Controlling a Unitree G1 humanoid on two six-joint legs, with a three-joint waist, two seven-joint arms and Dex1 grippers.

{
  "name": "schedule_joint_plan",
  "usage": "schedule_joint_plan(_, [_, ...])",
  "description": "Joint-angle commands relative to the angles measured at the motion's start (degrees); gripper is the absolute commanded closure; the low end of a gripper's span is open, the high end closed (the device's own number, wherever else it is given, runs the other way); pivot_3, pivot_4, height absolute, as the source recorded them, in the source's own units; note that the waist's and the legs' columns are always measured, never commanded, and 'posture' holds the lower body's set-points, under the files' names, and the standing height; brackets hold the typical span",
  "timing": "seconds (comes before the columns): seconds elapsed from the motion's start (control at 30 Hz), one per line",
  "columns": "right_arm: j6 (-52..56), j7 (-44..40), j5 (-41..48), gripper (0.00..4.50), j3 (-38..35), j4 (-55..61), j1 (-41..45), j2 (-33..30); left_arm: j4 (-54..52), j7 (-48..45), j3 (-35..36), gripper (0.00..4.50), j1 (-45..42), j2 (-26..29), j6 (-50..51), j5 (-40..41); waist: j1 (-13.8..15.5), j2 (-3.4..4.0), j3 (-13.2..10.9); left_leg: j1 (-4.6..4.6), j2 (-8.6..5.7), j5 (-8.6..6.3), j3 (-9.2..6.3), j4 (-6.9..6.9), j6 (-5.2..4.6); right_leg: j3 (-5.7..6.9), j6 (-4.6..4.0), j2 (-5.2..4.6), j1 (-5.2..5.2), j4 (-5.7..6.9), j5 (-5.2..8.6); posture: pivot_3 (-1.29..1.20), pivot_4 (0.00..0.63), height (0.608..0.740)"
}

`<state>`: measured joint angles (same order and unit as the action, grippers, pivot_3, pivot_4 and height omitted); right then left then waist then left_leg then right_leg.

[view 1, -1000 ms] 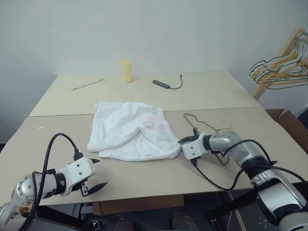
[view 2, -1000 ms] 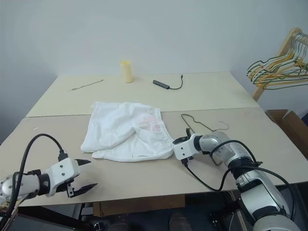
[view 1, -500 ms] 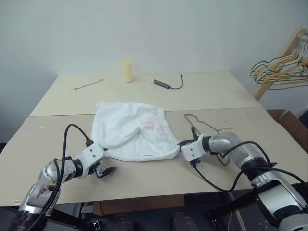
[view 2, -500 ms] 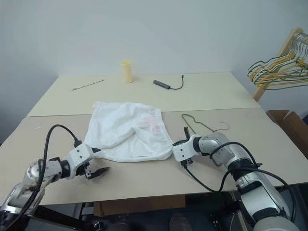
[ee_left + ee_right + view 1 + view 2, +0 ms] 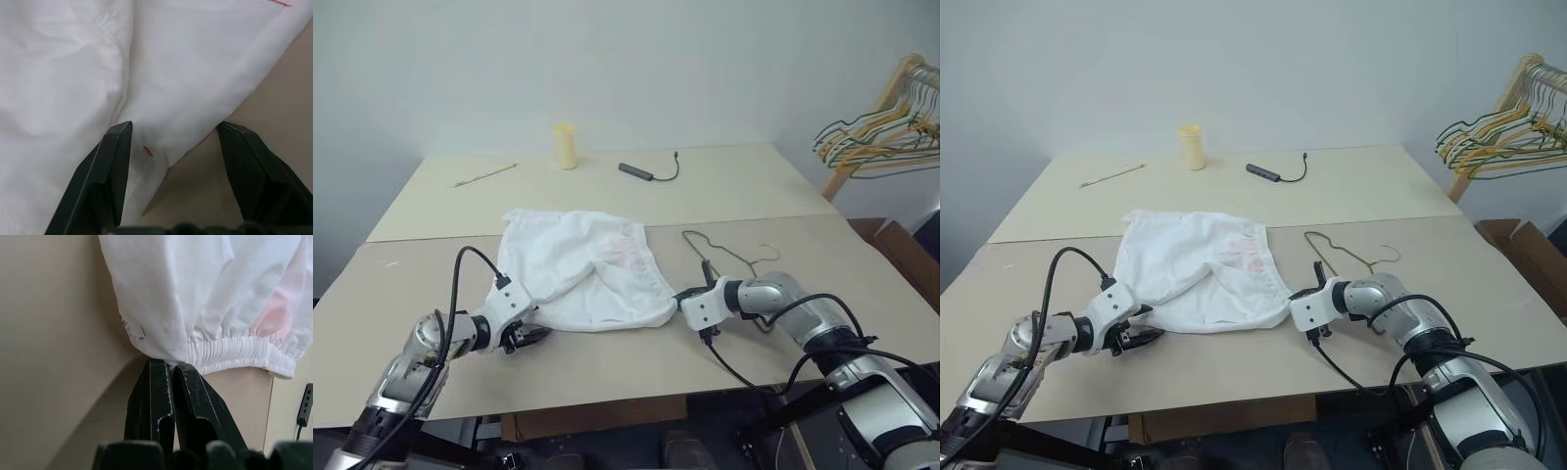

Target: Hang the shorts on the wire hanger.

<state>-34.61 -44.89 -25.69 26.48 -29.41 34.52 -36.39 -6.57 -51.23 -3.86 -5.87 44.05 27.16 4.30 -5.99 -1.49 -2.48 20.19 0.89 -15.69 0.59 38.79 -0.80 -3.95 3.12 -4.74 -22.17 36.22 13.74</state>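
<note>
The shorts (image 5: 579,268) lie crumpled flat on the near half of the beige worktop (image 5: 607,362), waistband toward the robot's right, with a faint pink patch near that gathered band. The right gripper (image 5: 171,369) has its two black fingers pressed together on the near corner of the shorts, right where the elastic waistband ends; the cloth bunches up out of the pinch, and small dark marks show on the fabric just beside it. At the opposite corner, the left gripper (image 5: 171,142) rests low on the worktop with its fingers (image 5: 115,166) spread apart on either side of a hem corner of the shorts. The cloth lies between the fingers, one of which sits on the fabric while the other stands over bare worktop; they are not closed on it. A small red stitch mark shows on the hem between them.

The wire hanger (image 5: 724,253) lies flat on the worktop just beyond the right arm, near the shorts' waistband but apart from it, its small hook pointing to the robot's right.

On the far half of the worktop stand a pale yellow cup (image 5: 566,146), a thin stick (image 5: 485,174) to its left, and a dark adapter with a cable (image 5: 648,171) to its right. At the far right, a bunch of coloured hangers (image 5: 876,137) hangs from a wooden rack.
</note>
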Motion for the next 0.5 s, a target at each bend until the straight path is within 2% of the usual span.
schedule_joint_plan(0.03, [0.4, 0.2, 1.2, 4.50, -1.4, 1.5, 0.2, -0.2, 1.9, -1.5, -1.8, 1.56, -0.5, 2.0, 5.4, -0.4, -0.3, 0.01, 0.0, 0.00, 0.00, 0.00, 0.00, 0.00, 0.00, 0.00, 0.00, 0.01, 0.00, 0.00, 0.00, -0.07, 0.000, 0.740])
schedule_joint_plan(0.13, [0.5, 0.3, 1.1, 4.50, -1.4, 1.7, 0.1, -0.2, 3.6, -2.5, -2.6, 2.14, -2.1, 2.4, 8.4, 0.1, -1.0, 0.10, 0.1, -0.01, 0.00, 0.00, -0.01, 0.00, 0.00, -0.01, 0.00, 0.01, 0.01, -0.01, 0.00, -0.07, 0.000, 0.740])
schedule_joint_plan(0.37, [1.0, 0.3, 1.4, 4.50, -1.6, 2.2, -0.2, 0.0, 5.7, -0.4, -3.5, 4.33, -4.9, 1.6, 9.4, -0.4, -1.2, 0.30, 0.2, -0.22, 0.00, 0.01, -0.08, 0.02, -0.01, -0.05, -0.01, 0.11, 0.20, 0.02, -0.01, -0.08, 0.000, 0.740])
schedule_joint_plan(0.4, [1.1, 0.3, 1.4, 4.50, -1.6, 2.3, -0.3, -0.1, 5.2, -0.4, -3.4, 4.46, -4.7, 1.8, 9.2, -0.2, -1.2, 0.30, 0.2, -0.24, 0.00, 0.01, -0.09, 0.02, -0.01, -0.06, -0.01, 0.11, 0.20, 0.02, -0.01, -0.08, 0.000, 0.740])
schedule_joint_plan(0.5, [1.5, 0.2, 1.6, 4.50, -1.9, 3.2, -0.9, -0.3, 2.4, -0.9, -1.8, 4.46, -2.9, 3.0, 7.7, 0.9, -1.3, 0.31, 0.2, -0.24, 0.01, 0.01, -0.09, 0.02, -0.01, -0.09, -0.01, 0.12, 0.19, 0.02, -0.01, -0.09, 0.000, 0.740])
